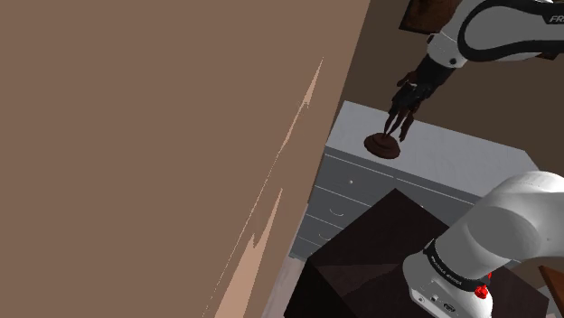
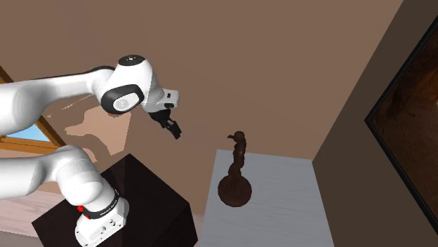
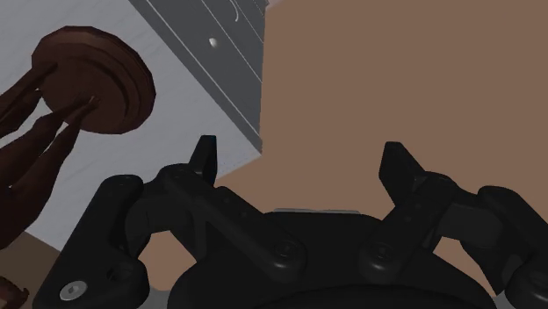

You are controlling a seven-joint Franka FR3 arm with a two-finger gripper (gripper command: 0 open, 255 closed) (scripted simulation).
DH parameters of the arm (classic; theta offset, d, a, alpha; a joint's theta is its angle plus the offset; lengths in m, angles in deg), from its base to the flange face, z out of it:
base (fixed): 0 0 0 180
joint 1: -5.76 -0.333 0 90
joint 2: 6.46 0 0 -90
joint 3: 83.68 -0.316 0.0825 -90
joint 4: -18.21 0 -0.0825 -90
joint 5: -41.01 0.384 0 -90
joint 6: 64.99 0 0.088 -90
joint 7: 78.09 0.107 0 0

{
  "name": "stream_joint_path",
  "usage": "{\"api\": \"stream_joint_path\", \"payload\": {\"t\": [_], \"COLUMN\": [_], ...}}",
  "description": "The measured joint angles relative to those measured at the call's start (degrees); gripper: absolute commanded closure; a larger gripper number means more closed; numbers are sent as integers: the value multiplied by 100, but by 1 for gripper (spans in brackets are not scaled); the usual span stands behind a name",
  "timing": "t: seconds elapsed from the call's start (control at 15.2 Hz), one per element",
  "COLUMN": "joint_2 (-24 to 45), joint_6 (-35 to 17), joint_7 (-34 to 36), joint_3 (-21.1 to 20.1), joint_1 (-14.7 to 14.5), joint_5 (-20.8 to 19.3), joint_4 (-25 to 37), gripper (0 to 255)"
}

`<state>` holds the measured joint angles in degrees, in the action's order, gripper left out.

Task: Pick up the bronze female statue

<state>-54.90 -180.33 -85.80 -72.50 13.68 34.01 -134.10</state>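
Observation:
The statue (image 1: 396, 125) is a dark brown standing figure on a round base, upright near the wall-side end of a pale grey dresser top (image 1: 456, 158). In the second exterior view the statue (image 2: 237, 167) stands on the dresser (image 2: 281, 207), and my gripper (image 2: 173, 129) hangs in the air to its left, clearly apart from it. My gripper (image 1: 409, 90) overlaps the figure's upper part in the shoulder view. In the wrist view the fingers stand apart around the gripper's (image 3: 303, 162) empty gap. The statue's base (image 3: 92, 77) and legs lie off to one side, outside the fingers.
The dresser has drawers with small knobs (image 1: 348, 185) on its front. A brown wall (image 1: 163, 135) runs close beside it. The dark stand box (image 2: 144, 207) sits below the arm. A dark framed picture (image 2: 410, 116) hangs on the side wall, and a window (image 2: 21, 133) lies behind the arm.

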Motion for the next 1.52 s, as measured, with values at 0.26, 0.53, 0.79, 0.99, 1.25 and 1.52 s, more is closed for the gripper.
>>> {"api": "stream_joint_path", "payload": {"t": [0.26,0.53,0.79,0.99,1.25,1.52], "joint_2": [258,757,1308,1888,2593,3353], "joint_6": [-779,-1572,-2335,-2980,-3720,-4223], "joint_7": [-395,-847,-1302,-1784,-2612,-3886], "joint_3": [531,1137,1746,2360,3355,4918], "joint_1": [236,367,332,120,-473,-1805], "joint_5": [-247,-392,-364,-164,435,1698], "joint_4": [-226,-225,-134,32,291,787], "gripper": [0,0,0,0,0,0]}}
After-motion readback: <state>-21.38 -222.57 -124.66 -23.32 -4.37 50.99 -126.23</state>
